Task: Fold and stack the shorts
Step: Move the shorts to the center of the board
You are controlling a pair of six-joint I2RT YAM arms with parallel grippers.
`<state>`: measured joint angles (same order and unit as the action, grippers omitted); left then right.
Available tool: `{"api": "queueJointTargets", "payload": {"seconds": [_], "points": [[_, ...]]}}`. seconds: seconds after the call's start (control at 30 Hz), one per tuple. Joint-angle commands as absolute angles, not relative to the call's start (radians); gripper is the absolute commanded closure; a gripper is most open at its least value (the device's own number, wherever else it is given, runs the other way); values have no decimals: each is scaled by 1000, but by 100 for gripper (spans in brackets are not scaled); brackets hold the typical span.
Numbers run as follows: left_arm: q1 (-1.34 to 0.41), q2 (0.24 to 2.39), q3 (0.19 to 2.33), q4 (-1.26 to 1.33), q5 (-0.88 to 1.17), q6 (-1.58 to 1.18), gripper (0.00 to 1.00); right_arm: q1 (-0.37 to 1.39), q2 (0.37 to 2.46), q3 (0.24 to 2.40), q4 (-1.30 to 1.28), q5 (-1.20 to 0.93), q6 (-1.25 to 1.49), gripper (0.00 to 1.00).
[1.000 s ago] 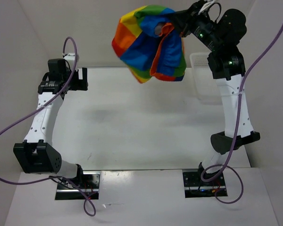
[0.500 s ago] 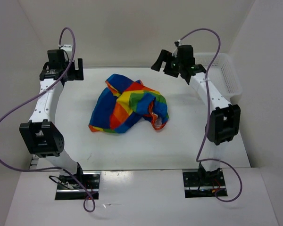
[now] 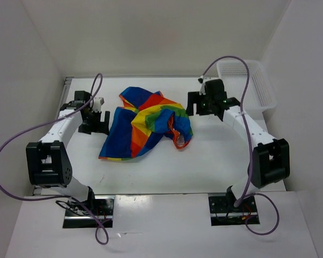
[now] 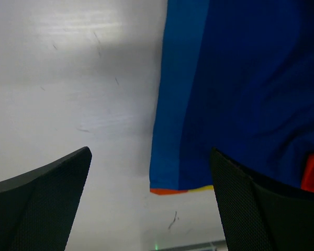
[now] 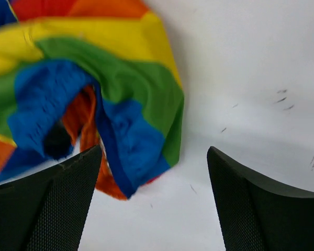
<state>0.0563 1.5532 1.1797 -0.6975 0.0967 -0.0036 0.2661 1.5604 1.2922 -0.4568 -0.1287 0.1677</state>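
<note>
The rainbow-striped shorts [image 3: 145, 122] lie in a crumpled heap in the middle of the white table [image 3: 215, 156]. My left gripper [image 3: 97, 123] hovers low at the heap's left edge, open and empty. In the left wrist view the blue hem of the shorts [image 4: 230, 89] reaches down between the black fingers [image 4: 47, 204] without touching them. My right gripper [image 3: 195, 105] hangs open and empty just right of the heap. In the right wrist view a blue, green and orange fold of the shorts [image 5: 131, 120] lies ahead of the left finger [image 5: 47, 204].
A white mesh basket [image 3: 255, 80] stands at the table's far right corner, behind the right arm. White walls close in the table at the back and on both sides. Purple cables loop off both arms.
The right gripper held the shorts high, let them go, and they dropped onto the table. Both arms have since come down beside the heap, the left from the far left corner.
</note>
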Motion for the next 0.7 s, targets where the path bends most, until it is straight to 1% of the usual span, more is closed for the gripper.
{"api": "queueJointTargets", "payload": {"seconds": [0.0,0.1,0.2,0.33,0.47,0.57,0.6,0.67], "points": [[60,1508,1169,-749,167,0,0,304,1502,1160,-491,-84,57,14],[60,1508,1109,-775,190,0,0,313,1502,1075,-491,-71,57,10],[60,1508,1060,-766,179,0,0,350,1512,1043,-491,-81,57,10],[60,1508,1051,-776,205,0,0,405,1549,1055,-479,-80,46,10],[60,1508,1060,-798,222,0,0,507,1549,1048,-489,-103,46,10],[51,1537,1051,-798,232,0,0,517,1560,1002,-476,-71,74,10],[51,1546,1051,-775,204,0,0,517,1571,1002,-454,-43,83,14],[29,1568,1026,-759,195,0,7,517,1615,1002,-425,0,95,20]]}}
